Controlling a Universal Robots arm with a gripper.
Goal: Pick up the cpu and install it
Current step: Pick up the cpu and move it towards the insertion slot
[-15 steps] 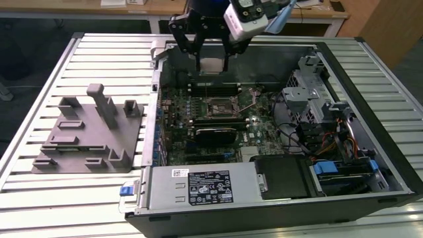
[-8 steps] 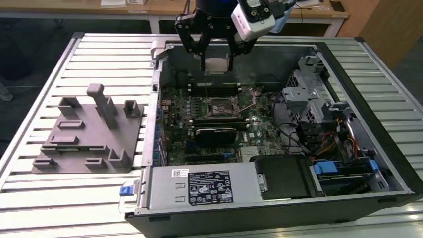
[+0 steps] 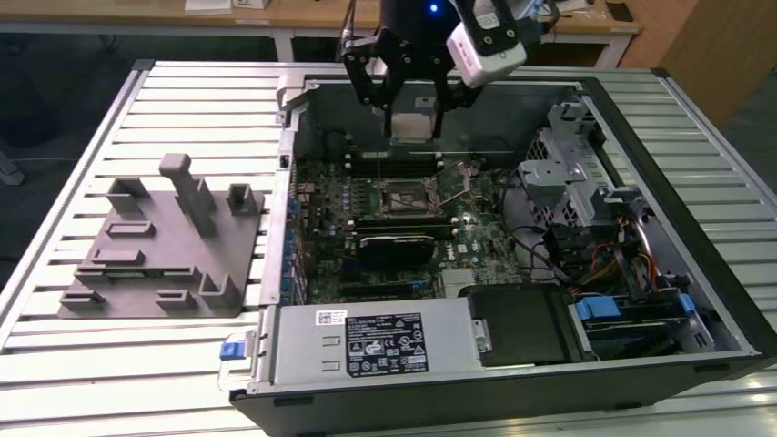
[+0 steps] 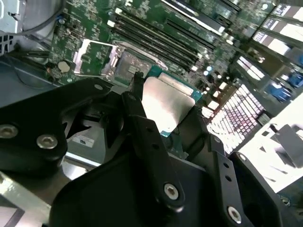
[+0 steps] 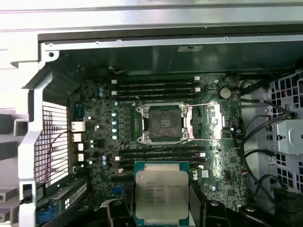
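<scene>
Gripping the cpu (image 5: 162, 195), the tool (image 3: 412, 118) hangs above the case (image 3: 425, 398) (socket (image 5: 164, 122) open).

Pale ribbed metal table (image 3: 134, 364) carrying two things, grey plastic fixture (image 3: 164, 250) with upright posts sitting toward the exterior view's left, open black-and-silver computer case (image 3: 486, 396) lying just beside it on the right

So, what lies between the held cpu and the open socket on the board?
In the first wrist view, rows of long black slots run between the cpu and the socket.
</scene>
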